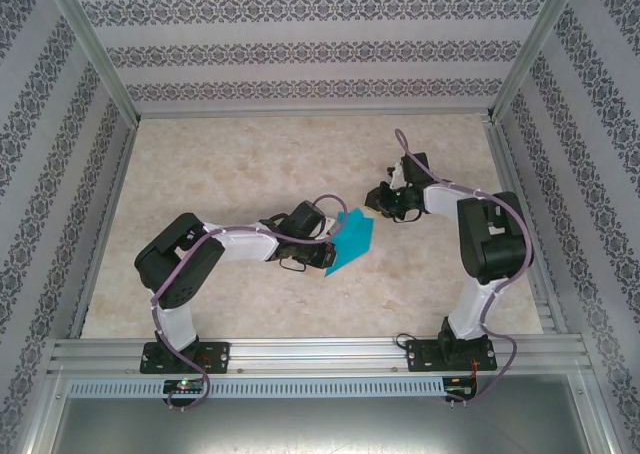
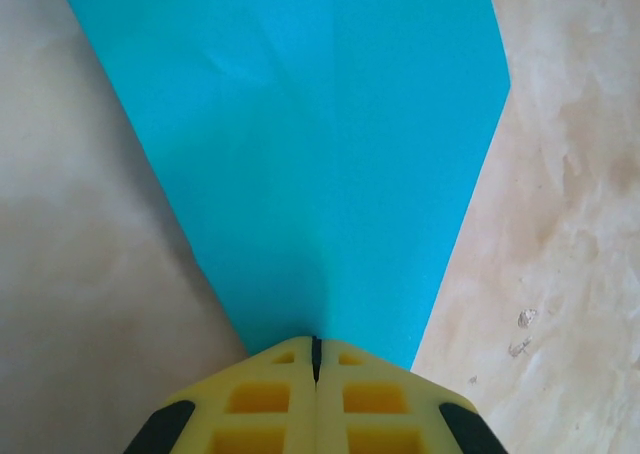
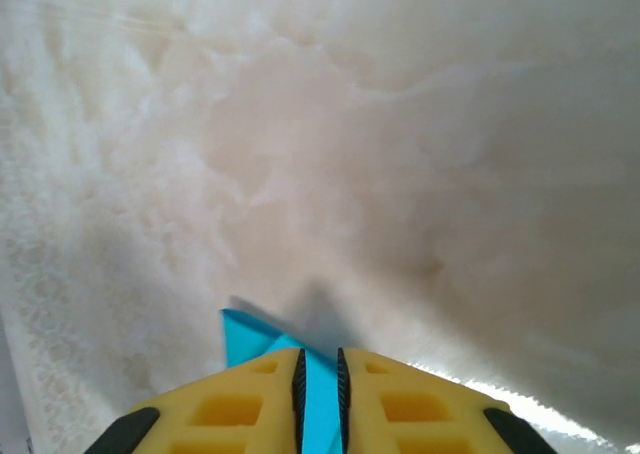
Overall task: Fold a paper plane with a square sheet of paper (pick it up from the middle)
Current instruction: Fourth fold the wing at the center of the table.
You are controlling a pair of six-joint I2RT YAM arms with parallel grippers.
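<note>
Near the middle of the pale marbled table (image 1: pixel 240 164), the left gripper (image 2: pixel 315 346) is clamped tight on the thin, creased teal-blue sheet of paper (image 2: pixel 330 144), whose far end is cut off. The right gripper (image 3: pixel 320 359) stands barely parted, teal filling the slit; whether it pinches is unclear.

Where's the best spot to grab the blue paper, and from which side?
Probably an edge, pinched from the side. The blue paper is thin and flat, with nothing to squeeze from above. The left gripper pinches its narrow end, jaws shut, and the sheet fans out away from it. A second hold fits best on the far edge, coming from the robot's right.
</note>
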